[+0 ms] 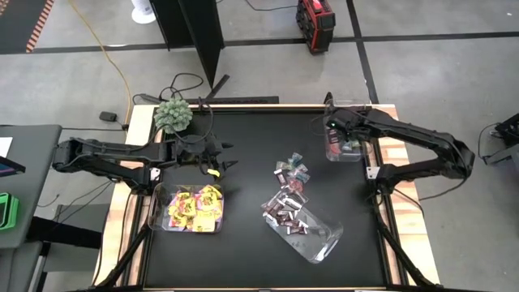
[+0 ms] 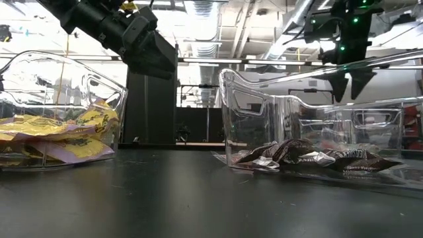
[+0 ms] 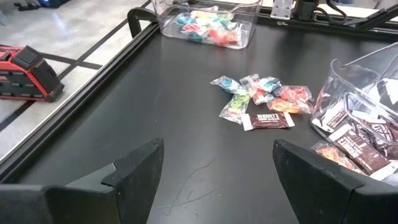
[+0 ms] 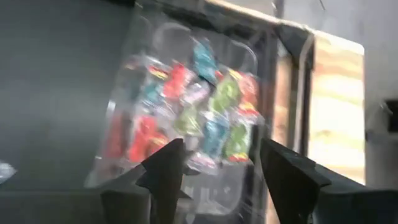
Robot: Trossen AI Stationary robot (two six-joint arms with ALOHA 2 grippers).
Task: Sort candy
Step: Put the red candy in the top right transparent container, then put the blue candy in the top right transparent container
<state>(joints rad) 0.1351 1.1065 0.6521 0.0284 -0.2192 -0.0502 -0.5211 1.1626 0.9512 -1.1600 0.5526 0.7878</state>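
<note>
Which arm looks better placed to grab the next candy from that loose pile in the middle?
Probably the left. Its open gripper faces the loose pile across bare table, while the right gripper hangs over the far bin of colourful candy.

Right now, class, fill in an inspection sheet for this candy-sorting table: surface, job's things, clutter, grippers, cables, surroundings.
Surface: black table, wooden edging.
Job's things: yellow candy in the left bin; dark bars in the tipped middle bin; teal-and-pink candy in the far right bin; loose pile still unsorted mid-table.
Clutter: green plant at a corner.
Grippers: left gripper open, empty, near the yellow bin; right gripper open over the far bin.
Cables: yellow cable on the floor.
Surroundings: red case on the floor.
</note>
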